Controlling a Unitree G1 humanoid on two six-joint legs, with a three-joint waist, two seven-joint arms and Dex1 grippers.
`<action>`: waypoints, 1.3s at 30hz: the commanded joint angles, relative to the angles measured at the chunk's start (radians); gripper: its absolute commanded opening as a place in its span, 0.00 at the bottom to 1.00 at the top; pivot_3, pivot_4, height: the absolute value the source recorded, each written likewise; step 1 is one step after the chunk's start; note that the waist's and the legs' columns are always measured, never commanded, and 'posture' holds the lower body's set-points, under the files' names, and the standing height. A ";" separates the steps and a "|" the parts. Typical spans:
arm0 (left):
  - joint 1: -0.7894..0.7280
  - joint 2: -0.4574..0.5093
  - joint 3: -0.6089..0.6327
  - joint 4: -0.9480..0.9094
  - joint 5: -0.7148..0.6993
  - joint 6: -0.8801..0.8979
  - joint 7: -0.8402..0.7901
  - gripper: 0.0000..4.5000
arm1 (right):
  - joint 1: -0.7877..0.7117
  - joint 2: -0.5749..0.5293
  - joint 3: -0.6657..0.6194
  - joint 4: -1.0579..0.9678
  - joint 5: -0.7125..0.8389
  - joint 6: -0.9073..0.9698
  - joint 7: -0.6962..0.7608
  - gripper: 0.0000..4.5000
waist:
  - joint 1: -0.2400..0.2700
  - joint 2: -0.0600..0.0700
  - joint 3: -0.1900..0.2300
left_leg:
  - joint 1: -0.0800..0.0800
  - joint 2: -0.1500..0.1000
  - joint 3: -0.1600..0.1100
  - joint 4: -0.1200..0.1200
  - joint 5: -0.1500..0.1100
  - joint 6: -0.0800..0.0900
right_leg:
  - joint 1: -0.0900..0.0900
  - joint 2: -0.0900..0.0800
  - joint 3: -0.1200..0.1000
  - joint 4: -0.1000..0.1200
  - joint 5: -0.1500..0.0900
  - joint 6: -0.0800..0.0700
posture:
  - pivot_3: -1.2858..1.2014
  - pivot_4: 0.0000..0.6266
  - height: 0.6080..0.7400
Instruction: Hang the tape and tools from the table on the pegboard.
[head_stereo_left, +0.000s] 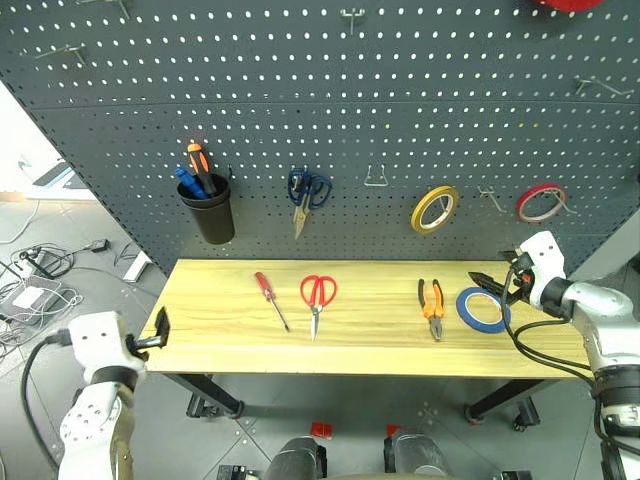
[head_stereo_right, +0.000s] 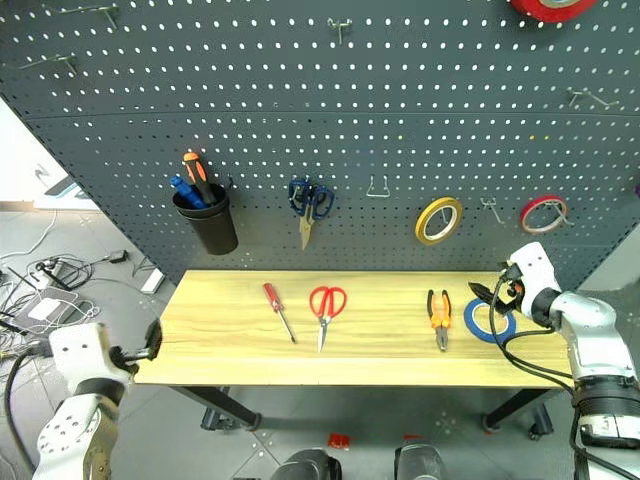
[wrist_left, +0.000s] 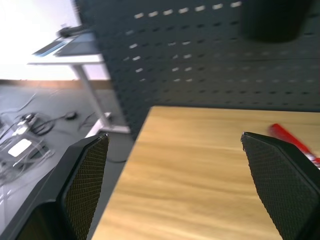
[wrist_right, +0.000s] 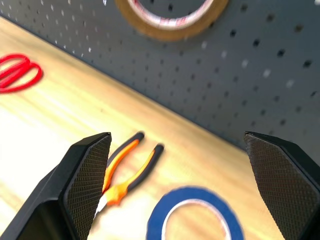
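On the light wooden table (head_stereo_left: 215, 330) lie a small red-handled screwdriver (head_stereo_left: 270, 297), red-handled scissors (head_stereo_left: 318, 296), orange-and-black pliers (head_stereo_left: 432, 301) and, farthest right, the blue tape (head_stereo_left: 483, 309). The dark grey pegboard (head_stereo_left: 320, 90) rises behind the table. My right gripper (head_stereo_left: 492, 284) hovers open just above the tape's right side; its wrist view has the tape (wrist_right: 195, 217) and pliers (wrist_right: 127, 172) between its fingers. At the table's left end my left gripper (head_stereo_left: 160, 330) stands open and empty, with the screwdriver handle (wrist_left: 292, 142) far ahead of it.
Hanging on the pegboard are a black cup (head_stereo_left: 207, 208) with screwdrivers, blue-handled scissors (head_stereo_left: 308, 190), a yellow ring (head_stereo_left: 434, 209) and a red ring (head_stereo_left: 541, 202). A bare hook (head_stereo_left: 375, 178) sits between the scissors and the yellow ring. Cables (head_stereo_left: 40, 280) lie on the floor at left.
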 joint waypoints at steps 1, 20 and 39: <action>-0.054 0.055 -0.076 -0.092 0.010 0.034 -0.075 0.99 | 0.025 0.014 -0.012 -0.109 0.006 0.099 -0.068 1.00 | -0.002 0.001 0.006 | -0.001 0.000 0.001 0.000 0.000 0.000 | -0.001 0.000 0.001 0.000 0.000 0.000 | 0.40 0.20 1.00; -0.217 0.163 -0.424 -0.257 -0.136 0.248 -0.507 0.99 | -0.280 0.090 0.245 0.317 -0.178 0.134 -0.098 1.00 | -0.077 -0.009 0.073 | -0.001 0.013 0.025 -0.001 0.000 0.001 | -0.006 0.010 0.019 0.005 0.002 -0.001 | 0.38 0.31 1.00; -0.255 0.150 -0.596 -0.287 -0.043 0.189 -0.542 1.00 | -0.619 0.165 0.411 0.964 -0.423 -0.104 -0.043 0.52 | -0.076 -0.015 0.138 | -0.002 0.013 0.031 0.000 -0.002 0.004 | -0.009 0.010 0.024 0.004 0.003 0.000 | 0.40 0.39 1.00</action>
